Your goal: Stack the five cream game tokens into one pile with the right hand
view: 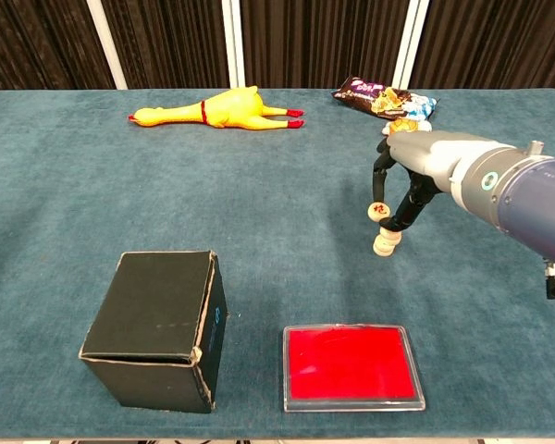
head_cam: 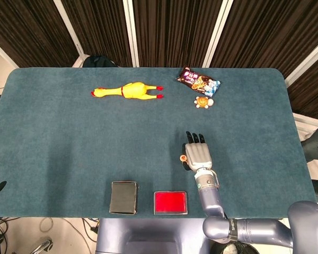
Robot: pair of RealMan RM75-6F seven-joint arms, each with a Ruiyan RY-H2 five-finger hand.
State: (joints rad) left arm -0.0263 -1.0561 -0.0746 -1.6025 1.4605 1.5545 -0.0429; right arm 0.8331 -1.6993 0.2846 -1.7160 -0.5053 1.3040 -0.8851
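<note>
Held token: cream disc pinched in the right hand's fingertips, tilted, just above the pile and a little to its left; in the head view it peeks out at the hand's left edge.
Pile: short stack of cream tokens on the counter, under the hand; count not clear.
Right hand: fingers pointing down, closed around the token.
Red tray: nearer the camera than the pile.
Black box: left of the tray.
Rubber chicken: far from the pile, back left.
Snack bag: behind the pile, at the back edge.
Left hand: only its black fingertips show, at the head view's left edge.
</note>
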